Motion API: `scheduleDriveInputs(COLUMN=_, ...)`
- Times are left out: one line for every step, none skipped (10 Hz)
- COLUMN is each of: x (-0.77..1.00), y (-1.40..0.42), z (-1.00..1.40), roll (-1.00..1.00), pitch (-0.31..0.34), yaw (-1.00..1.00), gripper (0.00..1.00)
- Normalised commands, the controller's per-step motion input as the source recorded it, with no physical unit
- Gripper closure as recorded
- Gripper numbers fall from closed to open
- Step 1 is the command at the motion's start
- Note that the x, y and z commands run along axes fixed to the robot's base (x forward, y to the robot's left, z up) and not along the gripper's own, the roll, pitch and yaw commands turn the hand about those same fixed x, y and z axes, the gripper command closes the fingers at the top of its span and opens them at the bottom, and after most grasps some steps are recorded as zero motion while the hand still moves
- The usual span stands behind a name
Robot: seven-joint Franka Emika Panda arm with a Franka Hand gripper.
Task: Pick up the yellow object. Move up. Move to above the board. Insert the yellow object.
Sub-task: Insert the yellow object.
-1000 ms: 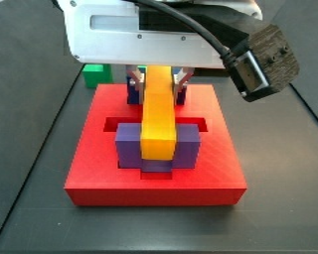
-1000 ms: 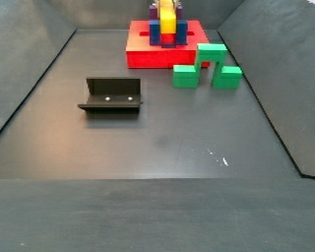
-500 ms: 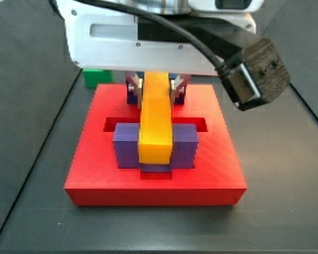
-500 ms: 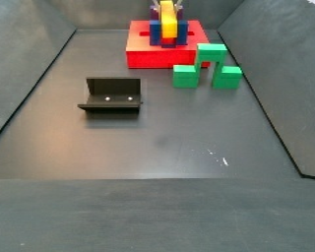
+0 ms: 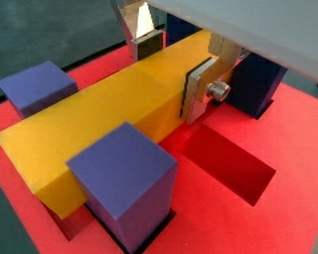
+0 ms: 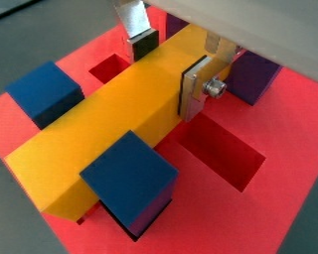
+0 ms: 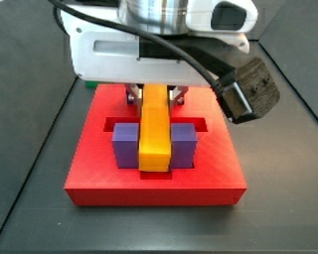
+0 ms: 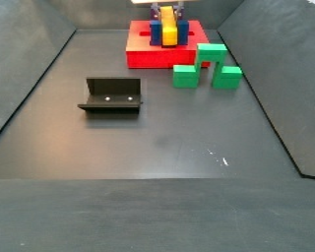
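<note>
Dark grey flooring lies all round the board (image 7: 155, 184), and on it I see the yellow object (image 7: 154, 129) has sunk lower than half a second ago, now seated between the purple posts (image 7: 126, 146) along the board's midline. My gripper (image 5: 175, 62), over the board's far half, still clamps the bar between nearly closed plates. I judge insertion almost done; release comes next. Green blocks (image 8: 208, 67) stand just beside the board, the fixture (image 8: 111, 95) well apart. No writing is legible anywhere.
</note>
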Motion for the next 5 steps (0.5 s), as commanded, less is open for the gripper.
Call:
scheduleDriveInputs(x=0.0, y=0.0, z=-0.17, roll=0.0, pitch=-0.034, yaw=0.01, gripper=1.0)
scheduleDriveInputs(x=0.0, y=0.0, z=-0.18, roll=0.0, pitch=-0.031, yaw=0.0, gripper=1.0)
scheduleDriveInputs(x=0.0, y=0.0, z=-0.18, roll=0.0, pitch=-0.03, yaw=0.0, gripper=1.0)
scheduleDriveInputs(x=0.0, y=0.0, z=-0.16, roll=0.0, pitch=-0.023, yaw=0.0, gripper=1.0)
scheduleDriveInputs(x=0.0, y=0.0, z=-0.15, roll=0.0, pitch=-0.02, yaw=0.0, gripper=1.0)
